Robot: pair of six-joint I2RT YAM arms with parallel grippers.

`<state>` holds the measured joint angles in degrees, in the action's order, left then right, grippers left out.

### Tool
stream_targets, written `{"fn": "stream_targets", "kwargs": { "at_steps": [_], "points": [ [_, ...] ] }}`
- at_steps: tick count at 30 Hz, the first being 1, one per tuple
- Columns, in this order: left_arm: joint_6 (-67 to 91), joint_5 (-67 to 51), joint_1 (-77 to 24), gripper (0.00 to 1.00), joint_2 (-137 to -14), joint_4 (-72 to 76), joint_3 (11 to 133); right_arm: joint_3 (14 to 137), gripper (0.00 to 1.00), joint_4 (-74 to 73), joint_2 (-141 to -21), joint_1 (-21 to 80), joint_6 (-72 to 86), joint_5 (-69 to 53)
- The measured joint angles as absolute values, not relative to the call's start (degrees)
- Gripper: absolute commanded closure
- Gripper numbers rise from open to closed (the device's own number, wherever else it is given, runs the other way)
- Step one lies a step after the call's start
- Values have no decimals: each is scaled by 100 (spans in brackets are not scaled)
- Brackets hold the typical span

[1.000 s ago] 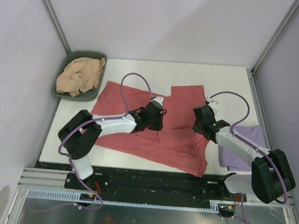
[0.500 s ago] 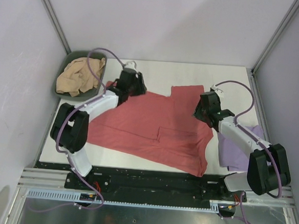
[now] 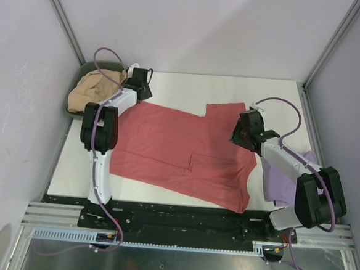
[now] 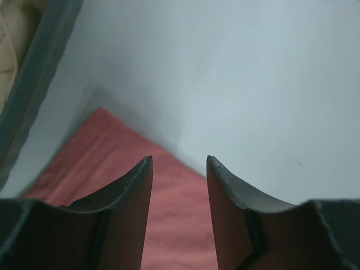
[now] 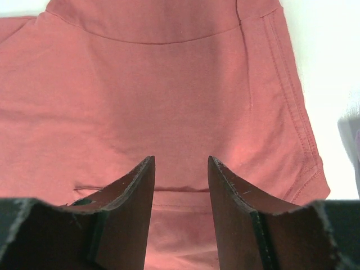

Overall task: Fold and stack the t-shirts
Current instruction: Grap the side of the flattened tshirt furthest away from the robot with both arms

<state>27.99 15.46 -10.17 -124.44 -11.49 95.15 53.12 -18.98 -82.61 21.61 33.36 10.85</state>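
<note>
Lying flat: salmon-red t-shirt (image 3: pixel 178 153), long axis left-right across table (image 3: pixel 232 89).

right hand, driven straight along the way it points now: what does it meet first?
The salmon-red t-shirt. Flat cloth fills the wrist view straight ahead of the open right hand, and nothing shows in between. How far off the cloth lies is unclear from these views.

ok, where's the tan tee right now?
Top view, far-left corner of the table: the tan tee lies crumpled in the dark green bin, just left of the far-left corner of the salmon-red tee.
</note>
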Motion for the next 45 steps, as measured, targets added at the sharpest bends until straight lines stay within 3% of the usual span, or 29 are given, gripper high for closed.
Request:
{"fn": "stream_targets", "kwargs": {
  "at_steps": [14, 26, 31, 41, 45],
  "points": [
    [3116, 2759, -1002, 54, -13312, -2132, 10938, 5312, 54, -1944, -8278, 1962, 3203, 803],
    [3614, 2685, -709, 56, -13821, -2880, 11487, 5312, 54, -1946, -8431, 1911, 3127, 635],
    [3767, 2508, -517, 64, -13957, -3041, 11705, 5312, 54, -1942, -8486, 1879, 3120, 556],
    [3811, 2126, -458, 97, -14070, -3094, 11821, 5312, 54, -1868, -8565, 1662, 3129, 305],
    [3800, 2045, -458, 100, -14068, -3089, 11821, 5321, 54, -1758, -8643, 1492, 3192, 126]
  ]
}}
